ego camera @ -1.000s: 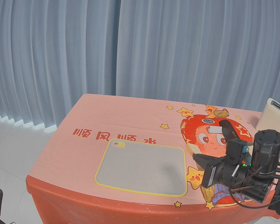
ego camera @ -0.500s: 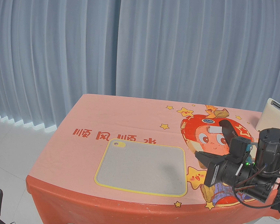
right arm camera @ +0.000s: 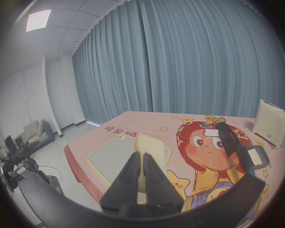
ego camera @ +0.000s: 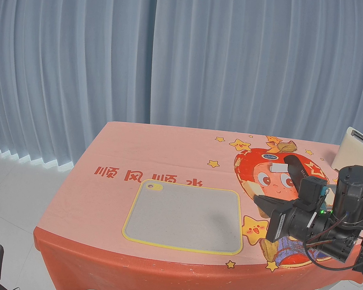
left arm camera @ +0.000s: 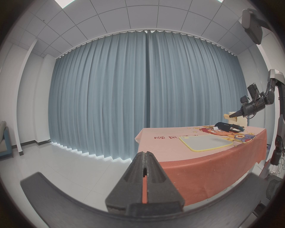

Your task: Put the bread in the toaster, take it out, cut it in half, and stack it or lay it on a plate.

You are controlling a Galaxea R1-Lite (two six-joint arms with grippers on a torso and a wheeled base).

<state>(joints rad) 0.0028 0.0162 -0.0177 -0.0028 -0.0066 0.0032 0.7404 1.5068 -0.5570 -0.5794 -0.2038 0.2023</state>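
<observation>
The right gripper [right arm camera: 141,157] hangs over the right end of the table [ego camera: 147,148], its two fingers pinched shut on the lower edge of a slice of bread [right arm camera: 150,148], which stands up out of them, pale and, to my eye, not yet toasted. So I'd say the step in hand is getting it into the toaster [ego camera: 357,154], which sits at the far right corner with its slot facing up. The gripper is pointing the other way, towards the cutting board [ego camera: 185,215], so the wrist would have to swing round and tip the slice edge-down. Done well, that means lining the slice up with the long slot, coming down straight, and letting go only once the bread is well inside. The grip is on a thin strip of soft crumb, so a quick swing could bend or tear it. A dark knife-like tool [ego camera: 298,171] lies between the gripper and the toaster; best to pass above it. The left gripper [left arm camera: 144,178] is closed on nothing, down low and well away from the table.
</observation>
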